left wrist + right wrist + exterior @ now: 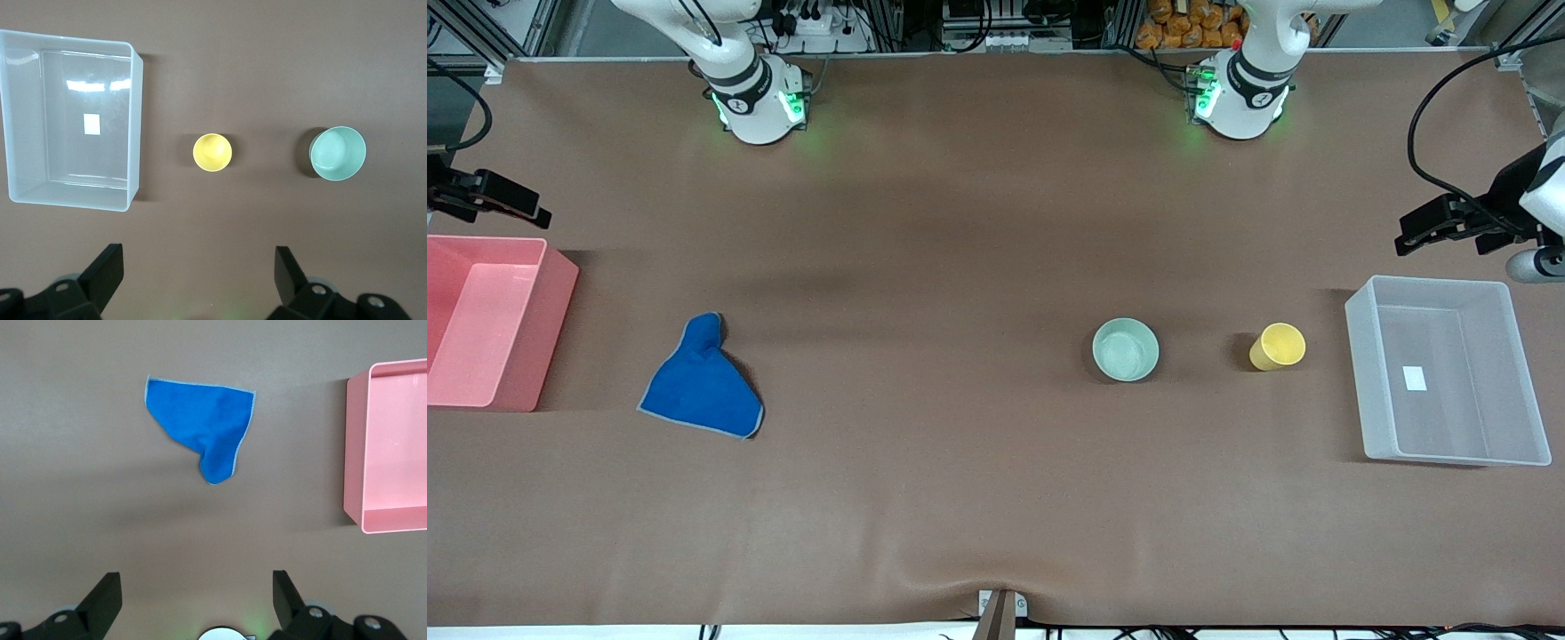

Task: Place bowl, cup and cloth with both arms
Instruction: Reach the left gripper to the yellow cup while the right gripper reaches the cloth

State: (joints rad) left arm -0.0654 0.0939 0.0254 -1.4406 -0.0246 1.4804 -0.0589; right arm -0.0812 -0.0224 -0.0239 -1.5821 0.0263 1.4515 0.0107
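Observation:
The mint-green bowl (1126, 349) stands upright on the brown table, with the yellow cup (1278, 346) beside it toward the left arm's end. The blue cloth (701, 382) lies crumpled flat toward the right arm's end. My left gripper (199, 257) is open and empty, high over the table, looking down on the cup (212, 152) and the bowl (337, 153). My right gripper (197, 580) is open and empty, high over the table near its own base, with the cloth (200, 427) below it. Both hands are at the edges of the front view.
A clear plastic bin (1356, 373) stands at the left arm's end, beside the cup; it also shows in the left wrist view (133, 127). A pink bin (560, 329) stands at the right arm's end, also in the right wrist view (353, 447). My black grippers (1449, 222) (489, 197) overhang both table ends.

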